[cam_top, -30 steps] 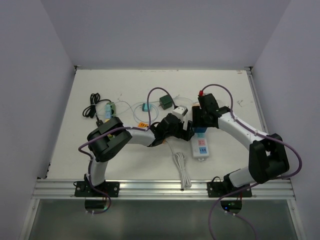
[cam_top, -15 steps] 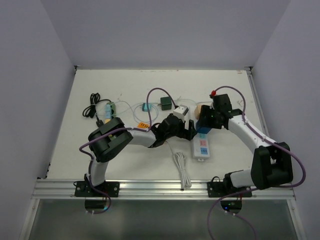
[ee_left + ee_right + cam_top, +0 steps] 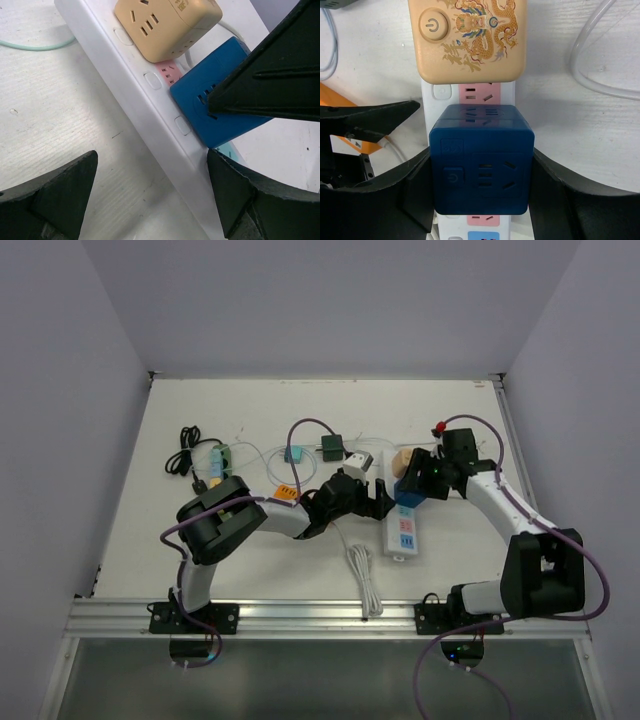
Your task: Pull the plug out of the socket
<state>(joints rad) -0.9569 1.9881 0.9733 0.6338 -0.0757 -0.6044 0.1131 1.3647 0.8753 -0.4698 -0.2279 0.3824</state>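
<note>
My right tool (image 3: 481,172) clamps blue plug (image 3: 480,145) mid-frame; left tool (image 3: 150,175) gapes empty, should pin strip (image 3: 105,55), then pull straight.

Beige plug (image 3: 470,50) and blue plug (image 3: 481,165) bear power symbols.

1. Off-white surface (image 3: 260,405), walled at left, back and right.
2. Right of centre: white power strip (image 3: 403,532), lying lengthwise.
3. Toward the near edge: bundled white cord (image 3: 362,578).
4. Far left: coiled black cable (image 3: 184,454).
</note>
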